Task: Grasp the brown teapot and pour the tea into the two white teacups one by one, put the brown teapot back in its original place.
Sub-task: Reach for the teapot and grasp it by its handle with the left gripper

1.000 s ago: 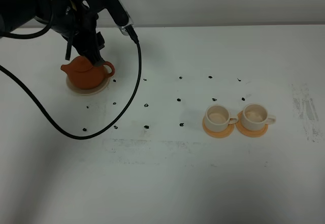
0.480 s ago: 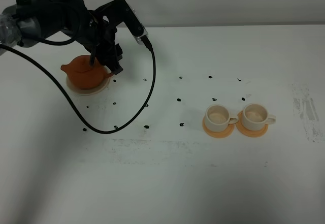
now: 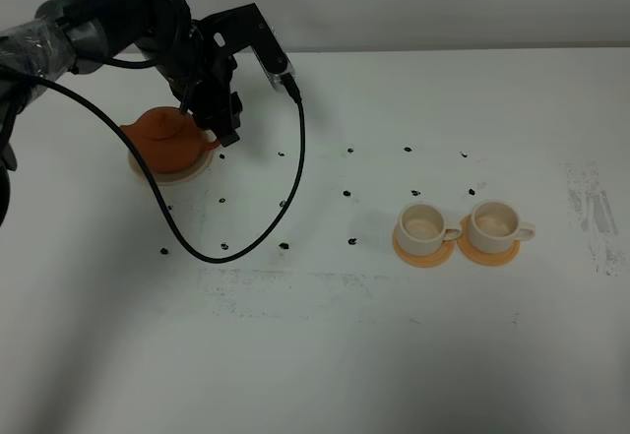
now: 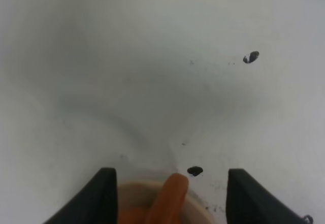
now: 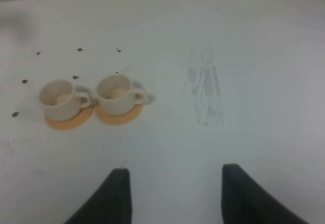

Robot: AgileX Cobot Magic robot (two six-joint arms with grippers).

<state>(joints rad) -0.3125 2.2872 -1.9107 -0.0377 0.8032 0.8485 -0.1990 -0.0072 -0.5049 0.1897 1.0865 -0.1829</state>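
1. My left hand is spread wide and pinches nothing. Its two fingers stand either side of the loop handle of the brown teapot. As far as my wrist view shows, there is a gap on both sides.
2. The teapot sits upright with its lid on, on the beige saucer, at the far left of the bench.
3. My black cable droops in a loop in front of the teapot, on the side toward the cups.
4. My right hand is spread too and holds nothing. It hangs over bare bench, well apart from the teapot.
5. The first teacup and the second teacup stand side by side on the right half of the bench. Each sits on its own orange saucer, handle pointing right. Their insides look pale and I see no dark tea, so I judge that pouring has not begun.
6. The step in hand is the grasp. Next I should settle the handle deeper between my left fingers and press them together. Then I lift straight up so the beige saucer stays put, and carry the pot level toward the first teacup.
7. The handle is thin and curved, so the pot may swing in my grip. The cable loop could also drag across the bench.
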